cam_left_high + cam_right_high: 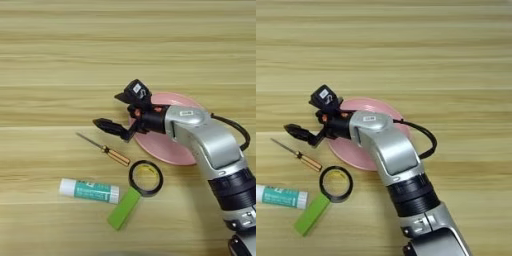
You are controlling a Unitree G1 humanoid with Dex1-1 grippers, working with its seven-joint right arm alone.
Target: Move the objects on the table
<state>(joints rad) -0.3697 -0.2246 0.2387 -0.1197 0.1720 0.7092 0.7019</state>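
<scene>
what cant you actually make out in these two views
- Pink plate: its right side is hidden under the silver forearm in both views.
- Glue stick: its left end is cut off by the right eye view's edge.
- Glue stick label print: too small to read.
</scene>
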